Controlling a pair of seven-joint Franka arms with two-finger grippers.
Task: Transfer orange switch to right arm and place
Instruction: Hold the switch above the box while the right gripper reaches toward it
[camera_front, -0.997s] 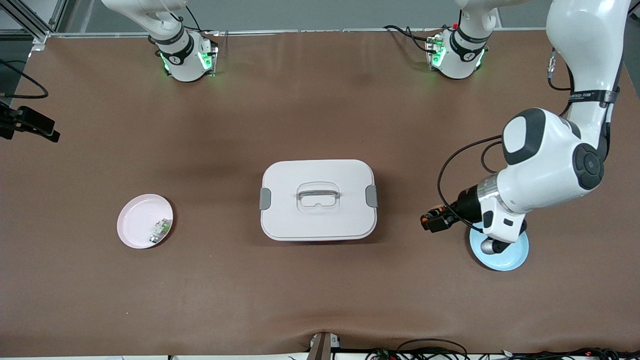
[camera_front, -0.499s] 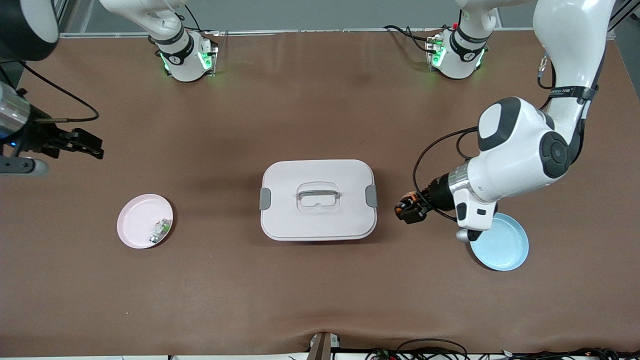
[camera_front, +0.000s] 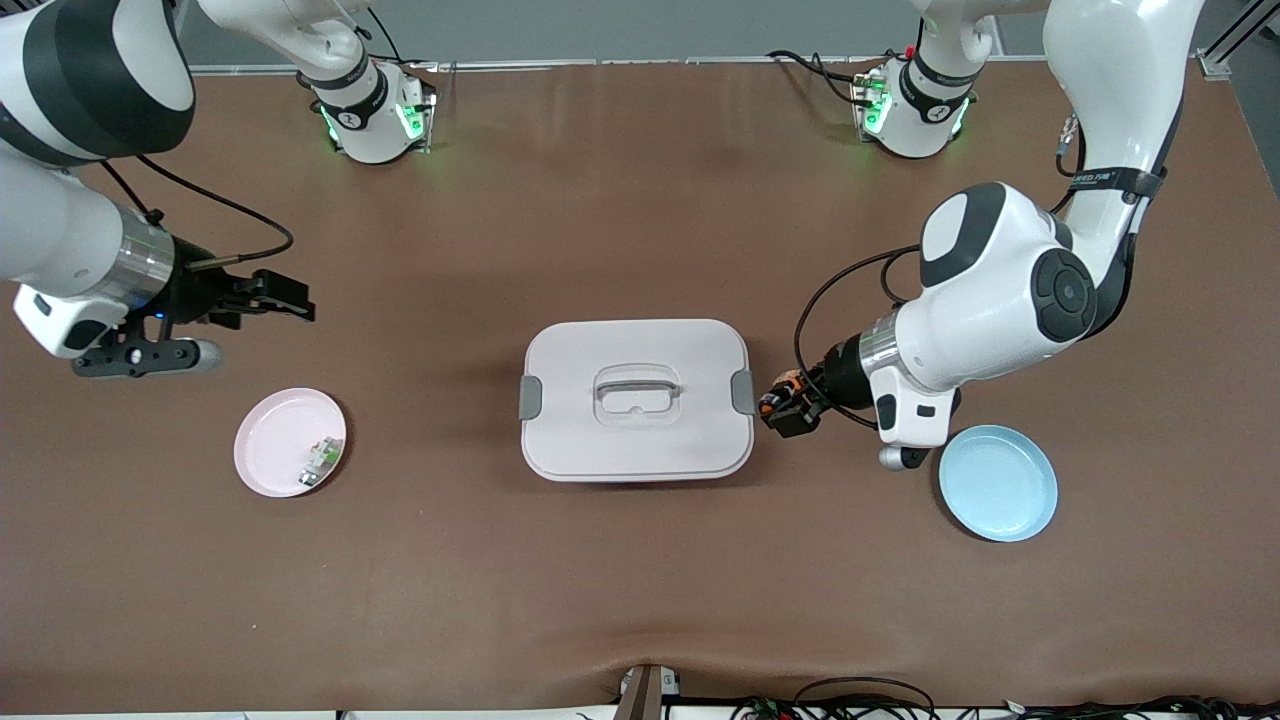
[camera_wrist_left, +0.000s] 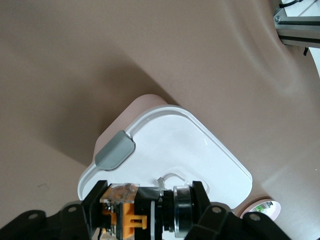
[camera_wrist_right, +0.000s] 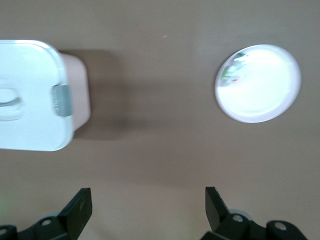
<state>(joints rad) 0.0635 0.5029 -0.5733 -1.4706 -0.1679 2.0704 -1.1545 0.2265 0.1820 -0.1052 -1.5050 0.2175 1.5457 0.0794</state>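
Note:
My left gripper (camera_front: 785, 408) is shut on the orange switch (camera_front: 790, 382), a small black part with orange pieces, and holds it in the air just beside the white lidded box (camera_front: 636, 398) at the end toward the left arm. In the left wrist view the orange switch (camera_wrist_left: 131, 215) sits clamped between the two fingers over the box's lid (camera_wrist_left: 190, 145). My right gripper (camera_front: 285, 300) is open and empty, in the air over bare table above the pink plate (camera_front: 275, 445). In the right wrist view its fingers (camera_wrist_right: 80, 206) stand wide apart.
The pink plate holds a small white-and-green part (camera_front: 321, 458); the plate also shows in the right wrist view (camera_wrist_right: 260, 90). An empty light blue plate (camera_front: 998, 483) lies toward the left arm's end. The box has a grey handle (camera_front: 636, 386) and grey clips.
My left gripper has carried the switch from over the bare table between the blue plate and the box to beside the box. My right arm has come into view and moved toward the middle of the table.

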